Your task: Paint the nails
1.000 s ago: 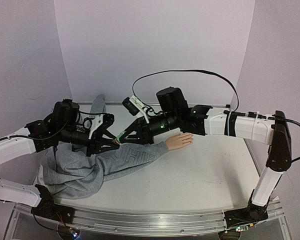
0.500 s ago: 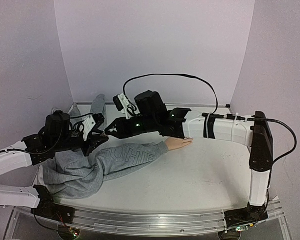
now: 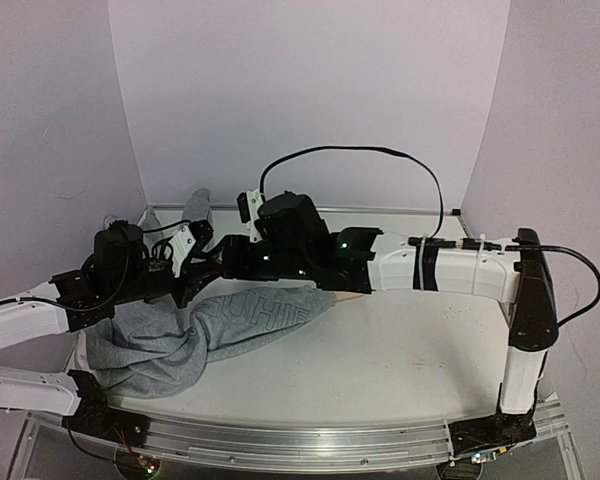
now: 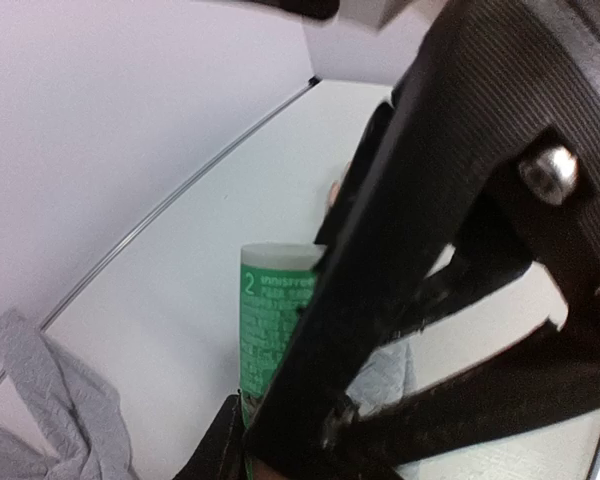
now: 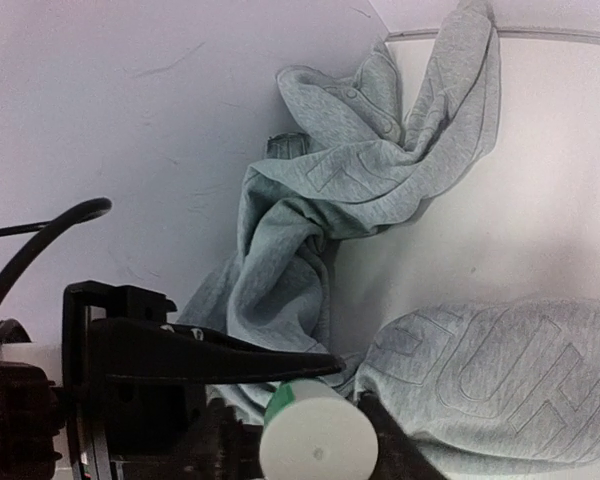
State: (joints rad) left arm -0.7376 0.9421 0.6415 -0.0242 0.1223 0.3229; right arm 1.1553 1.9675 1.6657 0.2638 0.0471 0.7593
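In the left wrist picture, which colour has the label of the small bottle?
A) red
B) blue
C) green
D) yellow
C: the bottle in the left wrist view carries a green label with white print on it.

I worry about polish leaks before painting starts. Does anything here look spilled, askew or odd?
No spill shows. The green-labelled bottle has its pale top on. Only oddity: the grey sweatshirt lies bunched in a heap, one end flung rearward.
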